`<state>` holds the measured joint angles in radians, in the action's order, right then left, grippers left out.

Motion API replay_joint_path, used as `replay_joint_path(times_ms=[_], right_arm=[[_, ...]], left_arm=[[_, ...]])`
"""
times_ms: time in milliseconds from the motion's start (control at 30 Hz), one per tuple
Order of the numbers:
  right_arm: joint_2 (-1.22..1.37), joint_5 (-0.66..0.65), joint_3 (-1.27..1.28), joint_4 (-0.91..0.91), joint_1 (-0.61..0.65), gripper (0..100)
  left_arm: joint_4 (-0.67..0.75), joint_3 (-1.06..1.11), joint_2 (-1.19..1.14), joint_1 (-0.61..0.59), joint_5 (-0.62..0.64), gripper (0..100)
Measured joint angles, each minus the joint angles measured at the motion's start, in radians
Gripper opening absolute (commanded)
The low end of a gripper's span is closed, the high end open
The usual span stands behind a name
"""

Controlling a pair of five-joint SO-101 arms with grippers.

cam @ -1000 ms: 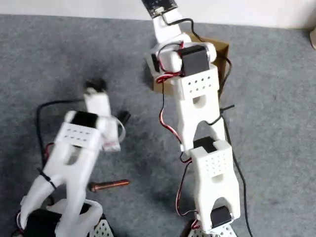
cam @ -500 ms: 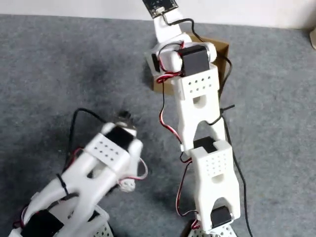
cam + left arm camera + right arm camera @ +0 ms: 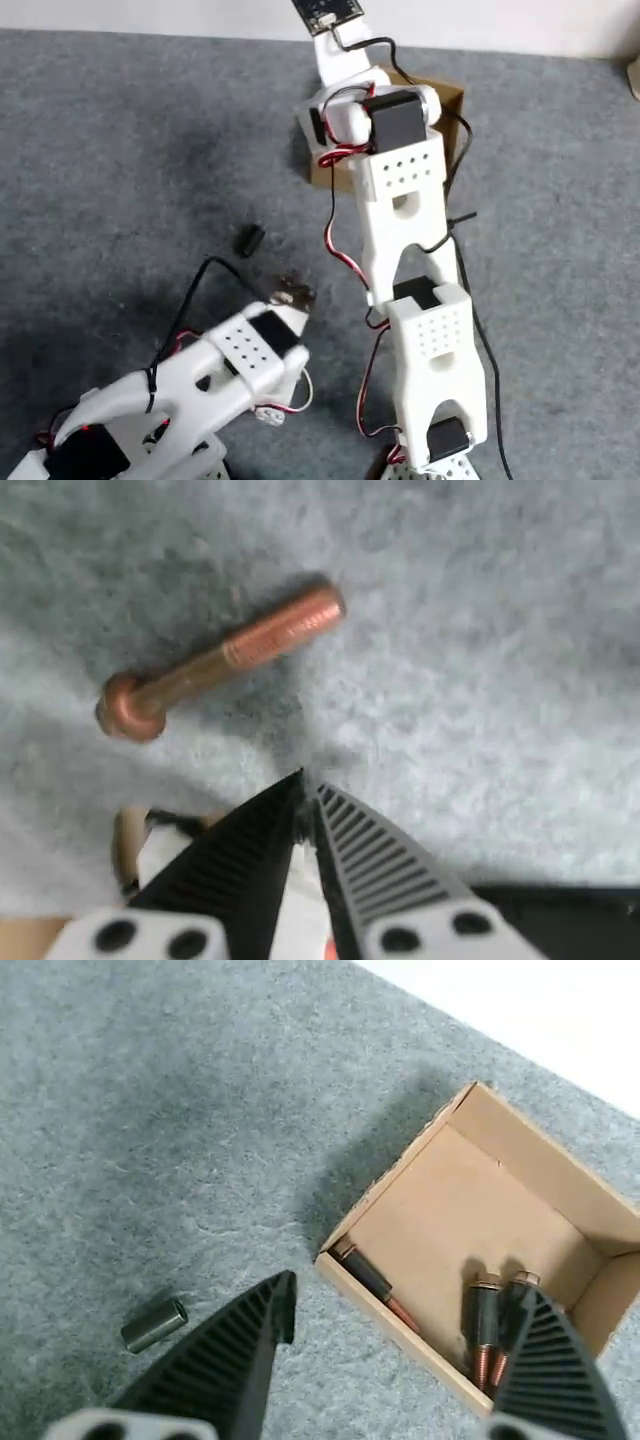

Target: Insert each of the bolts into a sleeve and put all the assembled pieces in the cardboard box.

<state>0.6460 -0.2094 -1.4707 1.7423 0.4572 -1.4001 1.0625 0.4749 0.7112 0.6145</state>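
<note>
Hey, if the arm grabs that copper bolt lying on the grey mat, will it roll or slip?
The bolt lies on its side with a round shank, so a nudge could roll it, probably curving around its wider head. The fuzzy mat likely damps that. It looks like solid metal: stiff, possibly slippery.

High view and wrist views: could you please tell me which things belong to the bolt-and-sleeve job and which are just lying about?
Part of the job:
- loose bolt, lying on the mat
- loose sleeve, lying on the mat
- cardboard box
- three assembled pieces inside the box

Just lying about:
- grey mat
- white surface beyond the mat's far edge
</note>
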Motion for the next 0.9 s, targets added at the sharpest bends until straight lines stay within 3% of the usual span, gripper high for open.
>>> replay_joint_path(times_ms=[400, 633, 733, 900], right_arm=[[0.002, 0.000, 0.152, 0.000, -0.002, 30.1], [0.002, 0.000, 0.140, 0.000, -0.002, 30.1], [0.002, 0.000, 0.140, 0.000, -0.002, 30.1], [0.008, 0.000, 0.138, 0.000, -0.002, 30.1]], left_arm=[[0.066, 0.015, 0.000, -0.089, 0.000, 3], [0.293, 0.117, 0.000, -0.319, 0.005, 3], [0.394, 0.183, 0.011, -0.347, 0.006, 3], [0.445, 0.180, 0.012, -0.394, 0.006, 3]])
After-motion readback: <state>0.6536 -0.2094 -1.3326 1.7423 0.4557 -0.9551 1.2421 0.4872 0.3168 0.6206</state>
